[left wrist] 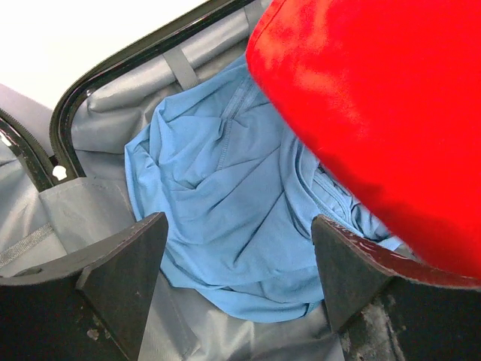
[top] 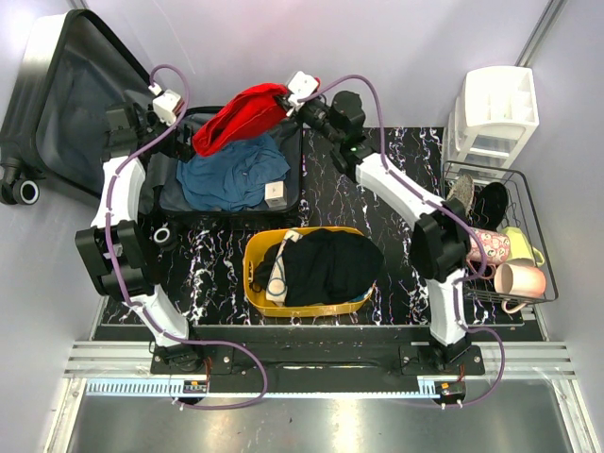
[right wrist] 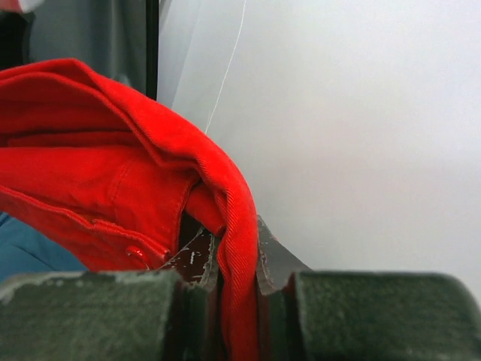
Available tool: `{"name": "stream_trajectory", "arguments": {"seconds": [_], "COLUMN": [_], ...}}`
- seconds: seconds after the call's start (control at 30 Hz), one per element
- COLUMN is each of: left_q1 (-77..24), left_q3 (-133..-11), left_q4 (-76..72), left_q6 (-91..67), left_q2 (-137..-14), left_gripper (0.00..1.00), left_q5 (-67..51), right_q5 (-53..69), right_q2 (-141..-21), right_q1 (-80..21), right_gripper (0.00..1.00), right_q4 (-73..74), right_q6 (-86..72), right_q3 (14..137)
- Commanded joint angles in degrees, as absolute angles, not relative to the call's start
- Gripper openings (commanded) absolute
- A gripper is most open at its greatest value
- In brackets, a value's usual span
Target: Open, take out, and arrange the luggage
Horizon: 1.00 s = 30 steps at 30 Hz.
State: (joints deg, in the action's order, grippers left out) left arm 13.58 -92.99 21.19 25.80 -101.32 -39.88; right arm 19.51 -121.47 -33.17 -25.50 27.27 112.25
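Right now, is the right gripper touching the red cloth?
Touching. The right wrist view shows a fold of the red cloth pinched tight inside the right gripper.

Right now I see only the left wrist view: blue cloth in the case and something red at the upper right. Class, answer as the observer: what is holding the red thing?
Observer: The right gripper pinches the red garment by a fold and holds it up over the open luggage.
Operator: Where could it go?
Observer: A yellow bin sits on the table in front of the luggage, with black clothing in it.
Operator: Is anything else in the case?
Observer: A small white box lies beside the blue shirt, towards the case's near right corner.
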Motion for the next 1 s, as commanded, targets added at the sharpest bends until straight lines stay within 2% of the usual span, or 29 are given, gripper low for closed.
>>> {"name": "stream_trajectory", "arguments": {"seconds": [0.0,0.27,0.5,0.77,0.9,0.97], "left_q1": [13.4,12.7,11.8,9.8,9.1,9.1], "left_q3": [-95.5,-92.5,-86.5,-78.8,-77.2,-76.2], "left_q4": [20.1,20.0,20.1,19.9,20.8,21.3], "left_q6": [24.0,23.1,23.7,24.2,24.8,25.6], "left_q2": [-101.2,-98.5,-93.0,-86.5,-84.3,-83.1], "left_gripper": [0.82,0.82,0.82,0.82,0.81,0.82], "left_q5": [-41.0,-40.2,-40.2,-39.1,-38.6,-38.2], "right_q5": [19.8,29.6,35.5,30.8,28.9,28.7], "right_q2": [-107.7,-87.0,-74.6,-71.8,-69.1,-66.6], "right_q1": [-32.6,-32.6,-34.6,-44.5,-45.8,-45.8], "right_gripper": [0.0,0.0,0.0,0.0,0.0,0.0], "right_q4": [-37.4,-30.8,-23.3,-21.0,-22.6,-18.2], "right_q6": [27.9,27.2,25.1,31.7,35.0,39.6], "right_q3": [107.9,85.6,76.1,70.8,66.9,62.2]}}
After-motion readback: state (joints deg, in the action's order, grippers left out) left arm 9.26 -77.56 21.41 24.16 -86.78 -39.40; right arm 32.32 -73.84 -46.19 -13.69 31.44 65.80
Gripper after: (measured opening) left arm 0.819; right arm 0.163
